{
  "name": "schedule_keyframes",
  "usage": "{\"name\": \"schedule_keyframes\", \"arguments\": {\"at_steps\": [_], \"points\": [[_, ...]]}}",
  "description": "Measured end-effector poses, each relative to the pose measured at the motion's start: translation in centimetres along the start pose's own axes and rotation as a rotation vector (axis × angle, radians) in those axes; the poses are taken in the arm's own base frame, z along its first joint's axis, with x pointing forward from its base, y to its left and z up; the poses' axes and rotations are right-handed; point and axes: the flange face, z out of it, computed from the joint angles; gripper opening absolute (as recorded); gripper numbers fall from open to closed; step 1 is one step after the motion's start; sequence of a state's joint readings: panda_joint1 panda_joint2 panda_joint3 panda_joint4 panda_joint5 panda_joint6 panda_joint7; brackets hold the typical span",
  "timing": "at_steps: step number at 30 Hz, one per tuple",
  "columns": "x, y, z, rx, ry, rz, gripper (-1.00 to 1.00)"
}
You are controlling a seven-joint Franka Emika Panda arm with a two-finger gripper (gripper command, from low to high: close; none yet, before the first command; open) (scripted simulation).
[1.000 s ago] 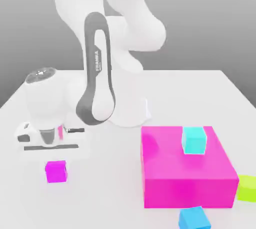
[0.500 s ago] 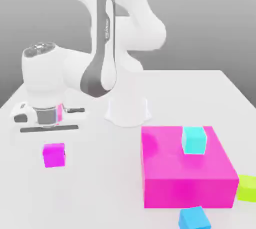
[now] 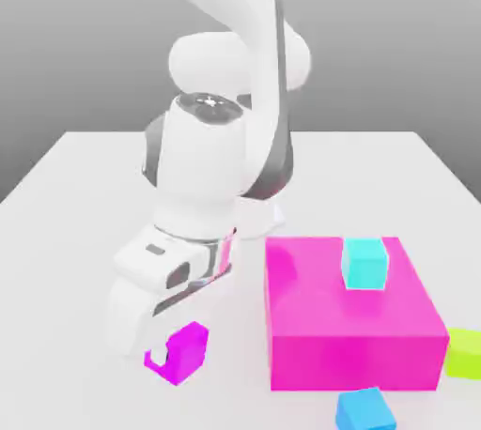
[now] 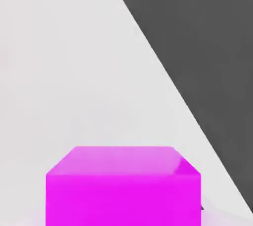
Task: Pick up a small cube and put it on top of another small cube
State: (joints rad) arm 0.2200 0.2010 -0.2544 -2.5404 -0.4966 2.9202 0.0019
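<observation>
1 small magenta cube (image 3: 184,351) between closed fingers (image 3: 155,355).

Free room and obstacles about the large magenta block (image 3: 352,325): the white table (image 3: 85,193) lies bare behind it and toward the exterior view's left. A cyan cube (image 3: 364,262) stands on its top; a blue cube (image 3: 364,410) and a lime cube (image 3: 464,353) crowd its front and right. The small magenta cube (image 3: 183,353), between the gripper's fingers, is held to its left.

Counted on the table (image 3: 85,165) are one small magenta cube (image 3: 185,351), one large magenta block (image 3: 348,330), one cyan cube, one blue cube and one lime cube (image 3: 465,353).
</observation>
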Motion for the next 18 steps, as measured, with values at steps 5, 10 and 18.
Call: {"name": "schedule_keyframes", "arguments": {"at_steps": [5,10,18], "points": [[5.7,-8.3,-1.8,-0.028,0.078,-0.332,-1.00],[9.4,-17.8,-4.1,-0.057,0.161,-0.653,-1.00],[9.4,-30.4,-7.0,0.063,0.147,-0.736,-1.00]]}}
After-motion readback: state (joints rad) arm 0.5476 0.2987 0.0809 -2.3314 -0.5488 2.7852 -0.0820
